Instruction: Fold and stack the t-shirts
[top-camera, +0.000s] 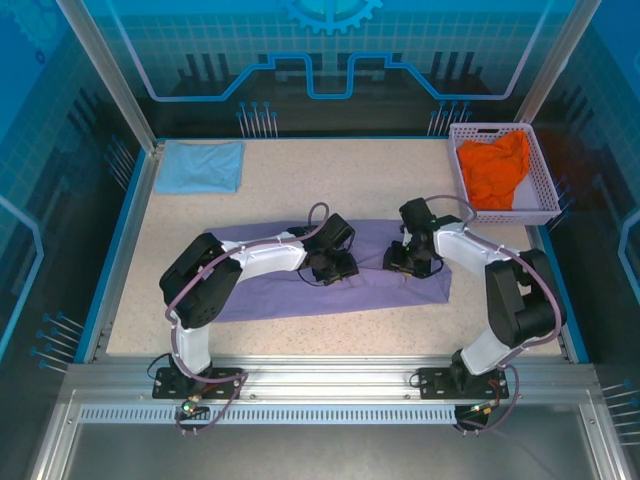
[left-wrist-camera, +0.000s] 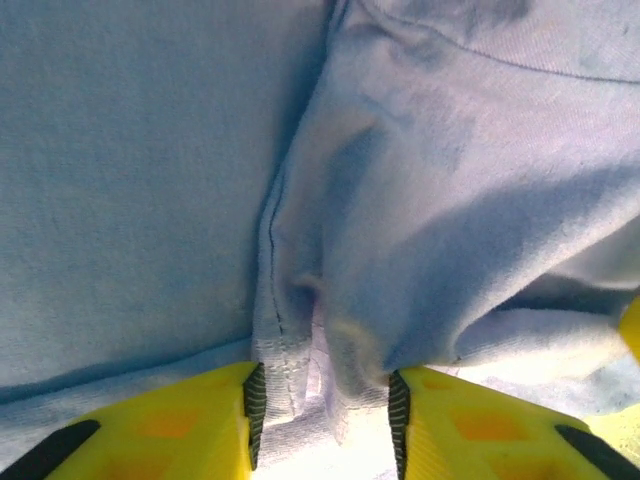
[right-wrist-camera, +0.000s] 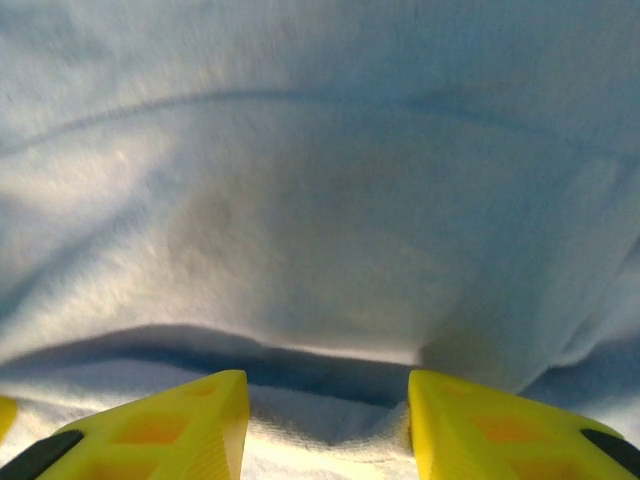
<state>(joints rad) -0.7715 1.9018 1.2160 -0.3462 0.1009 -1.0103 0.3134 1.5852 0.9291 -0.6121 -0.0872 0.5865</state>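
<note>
The lavender t-shirt (top-camera: 375, 288) lies as a long folded band across the middle of the table. My left gripper (top-camera: 335, 268) is down on its centre; the left wrist view shows a bunched hem (left-wrist-camera: 300, 390) between the yellow fingers, cloth touching both pads, and the left gripper (left-wrist-camera: 325, 410) is part open around it. My right gripper (top-camera: 405, 262) rests on the shirt's right part. Its fingers stand apart (right-wrist-camera: 328, 420) over a fold edge of the cloth (right-wrist-camera: 320, 200), open. A folded light blue t-shirt (top-camera: 200, 166) lies at the far left corner. An orange t-shirt (top-camera: 495, 170) sits crumpled in the basket.
The pale lattice basket (top-camera: 547, 195) stands at the far right corner. Blue rails edge the table on the left and right, with a metal frame post at the far left. Bare tabletop lies in front of and behind the lavender shirt.
</note>
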